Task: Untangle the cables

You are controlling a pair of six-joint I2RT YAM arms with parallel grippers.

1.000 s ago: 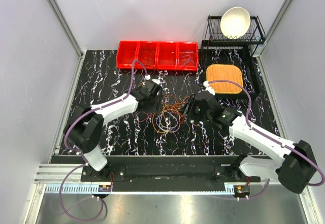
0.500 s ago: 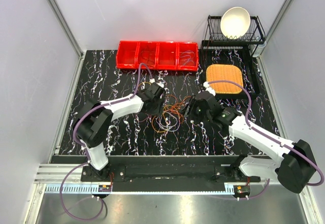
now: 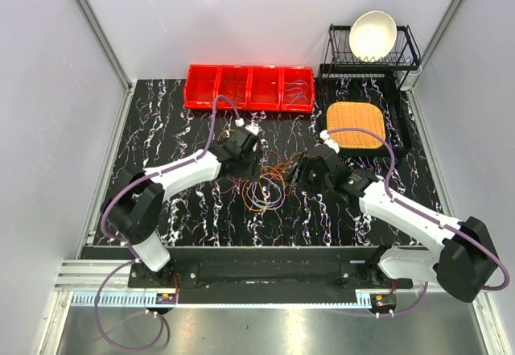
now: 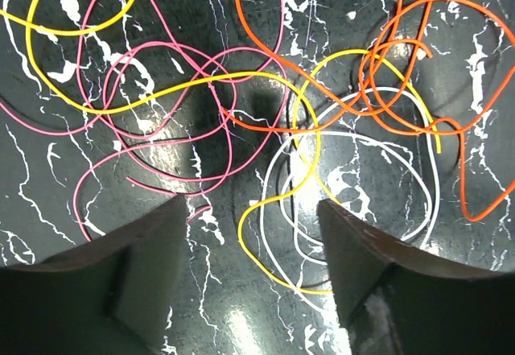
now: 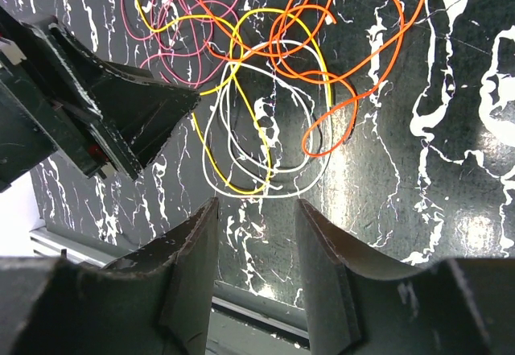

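The cables (image 3: 265,184) are lying in a loose tangle of pink, yellow, orange and white loops in the middle of the black marbled worktop (image 3: 177,121). The left tool (image 4: 253,210) is hovering at the tangle's left edge, its fingers spread apart and gripping nothing. The right tool (image 5: 256,206) is hanging at the right edge, fingers also parted and empty.

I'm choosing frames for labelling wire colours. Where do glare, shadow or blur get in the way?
Left wrist view: the cables are sharp, but white glare spots and a dark shadow blotch sit on the glossy table; the left claw is dark, soft foreground. Right wrist view: cables crisp, glare at the frame's right. Top external view: even light, cables too thin to separate.
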